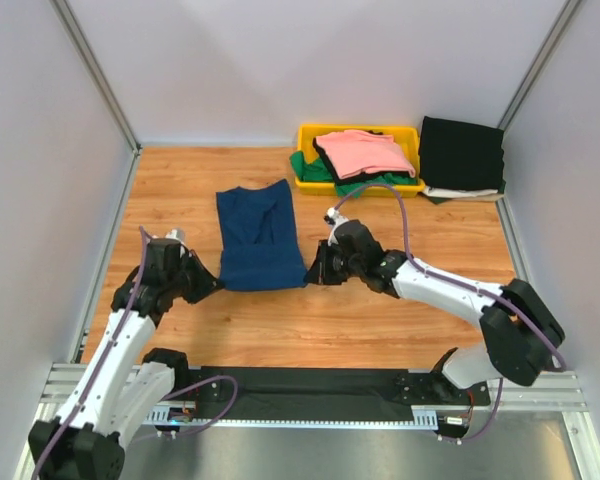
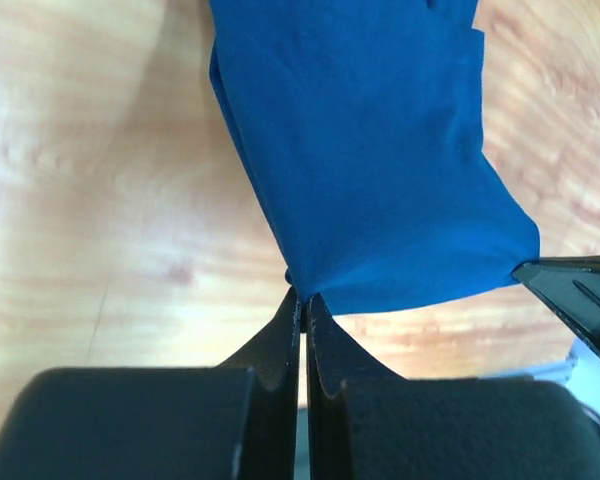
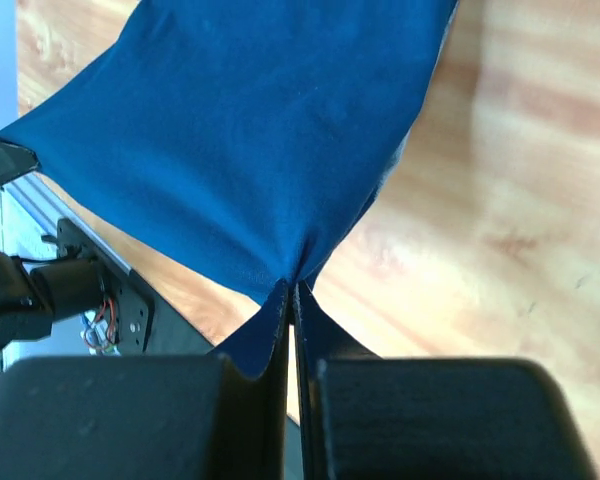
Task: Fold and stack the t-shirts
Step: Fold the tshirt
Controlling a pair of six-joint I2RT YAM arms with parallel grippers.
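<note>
A navy blue t-shirt (image 1: 259,237) lies folded into a long strip in the middle of the wooden table. My left gripper (image 1: 216,283) is shut on its near left corner, seen in the left wrist view (image 2: 302,296). My right gripper (image 1: 311,278) is shut on its near right corner, seen in the right wrist view (image 3: 291,286). The near edge is stretched between them and lifted slightly. The navy cloth partly fills both wrist views (image 2: 370,150) (image 3: 250,130). A pink t-shirt (image 1: 364,151) lies over a green one (image 1: 315,168) in the bin. A black folded t-shirt (image 1: 461,153) lies at the far right.
A yellow plastic bin (image 1: 310,134) stands at the back centre-right. A white cloth edge (image 1: 460,192) shows under the black one. Grey walls with metal frame posts close in the left, right and back. A black rail (image 1: 310,390) runs along the near edge.
</note>
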